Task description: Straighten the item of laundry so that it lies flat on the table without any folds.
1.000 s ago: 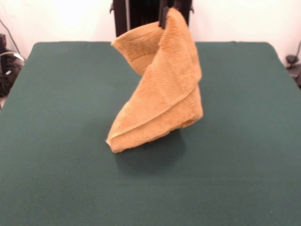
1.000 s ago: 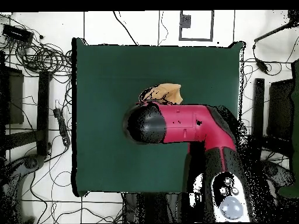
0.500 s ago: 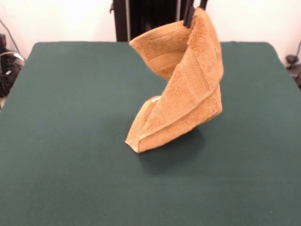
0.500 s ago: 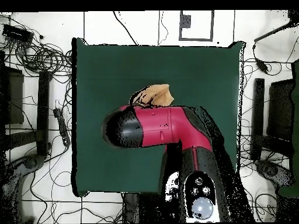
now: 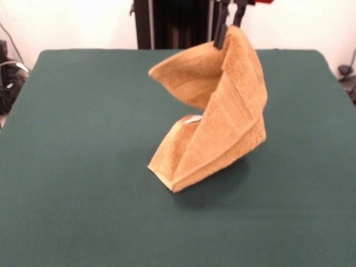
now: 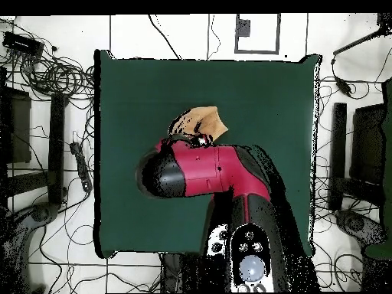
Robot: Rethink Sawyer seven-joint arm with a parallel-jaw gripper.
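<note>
Green cloth covers the whole counter [image 5: 72, 167], by far the biggest thing I've got on screen, w/ bare surface on every side of the work. Next in size is the red & black arm [image 6: 210, 172]: from overhead it stretches across the counter's middle and hides most of what's under it. From the front I see the towel [image 5: 222, 128], mustard-tan terry, lifted into a twisted, folded cone approx mid-counter, a bit toward the pic's right. Its top corner is up at the pincer [image 5: 227, 25], its lowest folded corner touches the green cloth, and a dark shadow sits just beside that corner. One hemmed flap sticks out to the pic's left near the top. Overhead, only a small tan bit [image 6: 200, 122] peeks out past the arm. Pincer's dark fingers are closed on the towel's top corner, pinching it. A tiny white tag [image 5: 193, 119] shows inside the fold.
</note>
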